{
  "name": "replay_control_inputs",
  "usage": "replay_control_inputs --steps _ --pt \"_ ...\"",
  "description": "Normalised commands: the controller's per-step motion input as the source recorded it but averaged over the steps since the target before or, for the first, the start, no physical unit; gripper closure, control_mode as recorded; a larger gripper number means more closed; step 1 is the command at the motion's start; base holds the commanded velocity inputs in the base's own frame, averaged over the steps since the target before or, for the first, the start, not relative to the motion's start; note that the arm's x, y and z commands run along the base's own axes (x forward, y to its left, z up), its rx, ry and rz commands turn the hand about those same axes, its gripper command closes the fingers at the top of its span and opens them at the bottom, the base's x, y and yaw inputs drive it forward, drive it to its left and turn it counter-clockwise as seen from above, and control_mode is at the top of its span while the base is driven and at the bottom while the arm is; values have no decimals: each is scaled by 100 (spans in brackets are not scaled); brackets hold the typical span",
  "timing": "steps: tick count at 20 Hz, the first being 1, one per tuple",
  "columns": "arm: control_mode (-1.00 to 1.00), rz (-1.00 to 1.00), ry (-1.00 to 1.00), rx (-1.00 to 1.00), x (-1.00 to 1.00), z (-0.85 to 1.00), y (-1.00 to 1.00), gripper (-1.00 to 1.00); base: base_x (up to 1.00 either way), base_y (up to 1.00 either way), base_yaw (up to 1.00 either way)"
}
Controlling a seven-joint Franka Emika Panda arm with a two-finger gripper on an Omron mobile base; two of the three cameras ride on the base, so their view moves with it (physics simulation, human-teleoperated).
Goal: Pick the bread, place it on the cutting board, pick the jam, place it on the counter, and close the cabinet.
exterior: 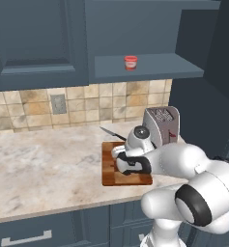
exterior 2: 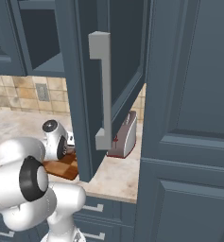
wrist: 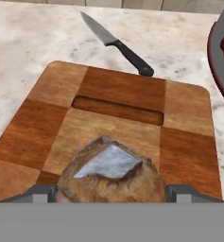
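Bread (wrist: 111, 175) sits on the cutting board (wrist: 47, 118), at the edge nearest my hand, and my gripper (wrist: 111, 193) straddles it with one finger tip (wrist: 40, 193) on each side. I cannot tell whether the tips press the loaf or stand just off it, so I cannot say if I hold it. Seen from the base, my hand is low over the board, on the counter (exterior: 43, 164). Past the far edge of the board a black-handled knife (wrist: 116, 42) lies on the stone, its blade pointing away. A toaster (exterior: 160, 125) stands just beyond the board, by the tiled wall (exterior: 87, 103). Up on the shelf of the cabinet (exterior: 150, 67) the jam (exterior: 131, 62) stands upright, and the cabinet door (exterior 2: 80, 94) hangs open with its silver handle (exterior 2: 101, 90) facing out.
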Motion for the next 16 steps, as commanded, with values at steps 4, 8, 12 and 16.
replay_control_inputs --steps 4,8,12,16 --pt "-100 0 0 0 0 -6 0 100 0 0 0" --pt "-100 0 0 0 0 -21 0 100 0 0 0" --pt "-100 0 0 0 0 -29 0 100 0 0 0" --pt "-100 0 0 0 0 -25 0 100 0 0 0"
